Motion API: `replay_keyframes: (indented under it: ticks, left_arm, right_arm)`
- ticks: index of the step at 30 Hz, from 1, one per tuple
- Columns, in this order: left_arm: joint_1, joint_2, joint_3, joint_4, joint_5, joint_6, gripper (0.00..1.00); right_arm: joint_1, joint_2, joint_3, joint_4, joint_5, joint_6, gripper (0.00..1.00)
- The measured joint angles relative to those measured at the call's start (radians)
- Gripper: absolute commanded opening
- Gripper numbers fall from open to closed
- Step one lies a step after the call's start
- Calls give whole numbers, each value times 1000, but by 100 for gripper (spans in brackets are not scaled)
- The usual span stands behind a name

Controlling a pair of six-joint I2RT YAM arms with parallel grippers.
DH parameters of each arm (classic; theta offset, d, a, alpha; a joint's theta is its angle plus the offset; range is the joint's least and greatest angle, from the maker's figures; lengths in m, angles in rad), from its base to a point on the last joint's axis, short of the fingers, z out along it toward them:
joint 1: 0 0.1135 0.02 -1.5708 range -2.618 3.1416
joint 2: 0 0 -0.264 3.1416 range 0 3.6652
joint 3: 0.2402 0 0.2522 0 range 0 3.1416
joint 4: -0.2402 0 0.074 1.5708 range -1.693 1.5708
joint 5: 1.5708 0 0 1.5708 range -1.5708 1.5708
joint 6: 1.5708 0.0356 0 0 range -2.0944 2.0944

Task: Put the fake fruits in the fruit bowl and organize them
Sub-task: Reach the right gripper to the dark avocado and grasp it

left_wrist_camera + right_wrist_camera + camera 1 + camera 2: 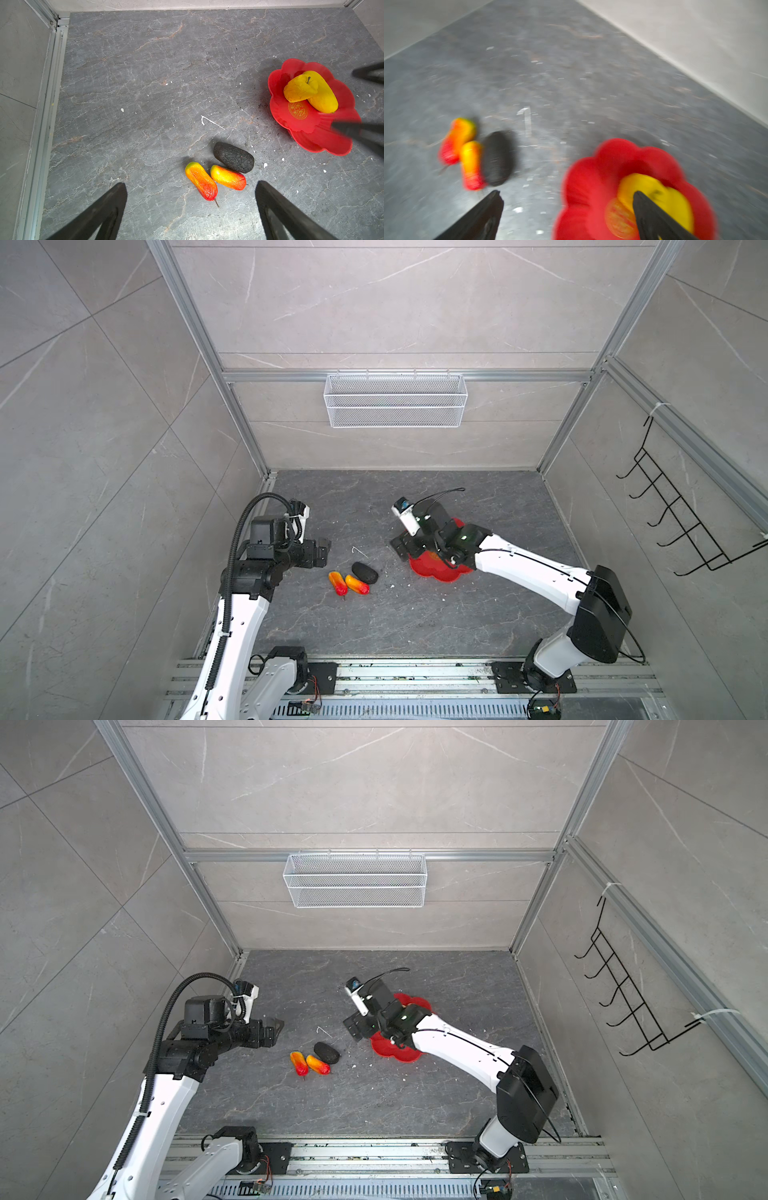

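Left gripper [191, 184] gapes empty; right gripper [566, 192], spread empty, hovers over the rim of glossy red petalled plastic bowl [301, 128] holding two yellow plastic fruits [300, 89] [324, 97]; two red-orange tapered fruits [201, 180] [227, 177] and black oval fruit [233, 156] lie near it.

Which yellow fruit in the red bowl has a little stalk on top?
The round yellow fruit, next to the long yellow fruit in the fruit bowl. Only it shows a dark stalk; the long one shows none.

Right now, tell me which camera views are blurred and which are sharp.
Right wrist view: heavy motion blur, the fruit bowl and black fruit smeared. Left wrist view: sharp, the bowl's gold emblem legible, only the right pincer blurred at the frame edge. Both top views: sharp, evenly lit, soft shadows.
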Motion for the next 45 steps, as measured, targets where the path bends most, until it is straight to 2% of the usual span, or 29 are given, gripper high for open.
replay_keyframes:
  ticks: [4,16,31,39,45]
  left_arm:
    - [0,0,0,0,0,0,100]
    - [0,0,0,0,0,0,100]
    - [0,0,0,0,0,0,100]
    - [0,-2,0,0,0,0,100]
    - [0,-2,0,0,0,0,100]
  right_arm:
    - [69,106,23,21,-38,14,99]
    - [111,357,134,57,-142,55,90]
    - [111,465,178,80,-161,57,68]
    - [106,483,203,89,-171,61,61]
    - [105,497,204,94,-175,64,59]
